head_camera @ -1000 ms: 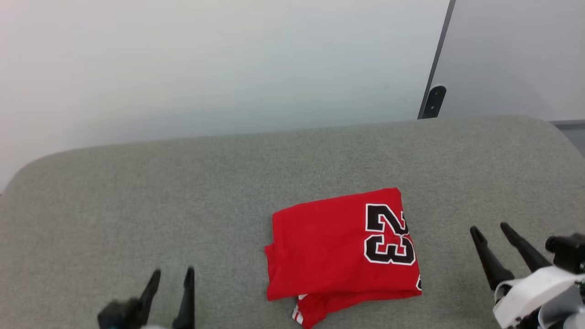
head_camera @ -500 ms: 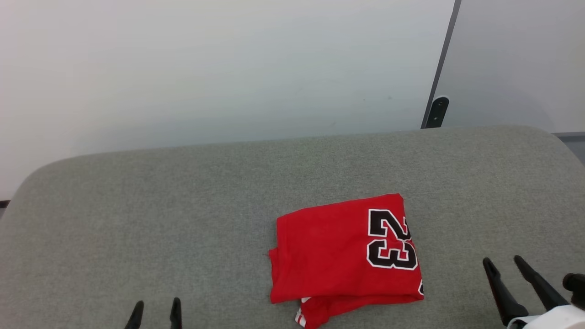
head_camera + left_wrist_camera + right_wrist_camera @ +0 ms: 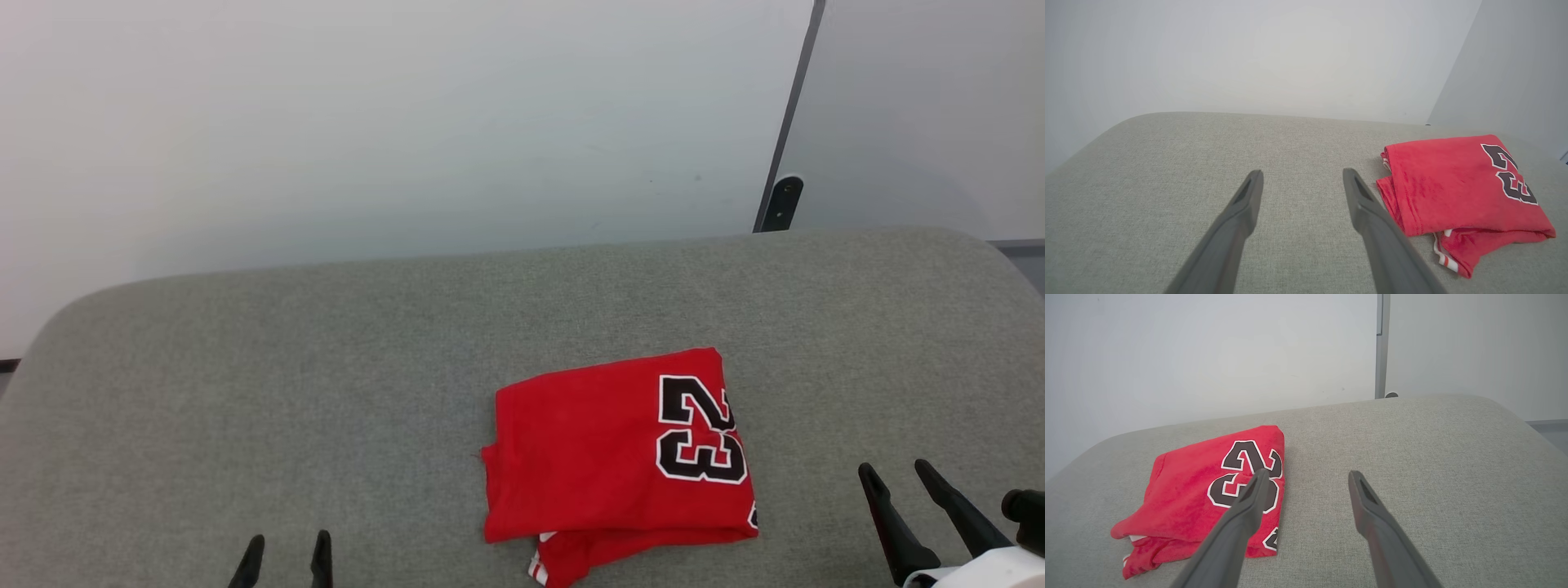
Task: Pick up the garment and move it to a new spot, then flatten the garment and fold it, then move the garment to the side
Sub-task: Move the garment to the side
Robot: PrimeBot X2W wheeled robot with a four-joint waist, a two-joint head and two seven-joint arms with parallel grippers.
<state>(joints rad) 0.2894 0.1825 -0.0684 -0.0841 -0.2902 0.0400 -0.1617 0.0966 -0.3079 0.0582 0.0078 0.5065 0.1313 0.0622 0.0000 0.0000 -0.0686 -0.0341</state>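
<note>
The garment [image 3: 620, 457] lies folded into a rough square on the grey cloth-covered surface [image 3: 326, 367], right of centre and toward the near edge, between the two grippers and touching neither; its top layer is plain red with a black, white-outlined "23" [image 3: 700, 429] turned sideways along the right edge; the digits run up to the fold there, so part of them may wrap out of sight; a scrap of further lettering [image 3: 752, 515] at the near right corner is too small to read; the sleeves are tucked away, with a little red-and-white stripe trim [image 3: 536, 565] poking out under the near edge; the left gripper [image 3: 291, 537] sits at the near left, cut off by the frame so that its fingertips alone show, spread wide and empty over bare cloth; the right gripper [image 3: 892, 467] sits at the near right, its wrist partly cropped, fingers also wide apart and holding nothing; in the right wrist view one finger [image 3: 1249, 506] overlaps the lower digit, hiding part of it; a pale wall [image 3: 408, 122] stands behind, with a dark upright strip [image 3: 796, 106] at far right.
</note>
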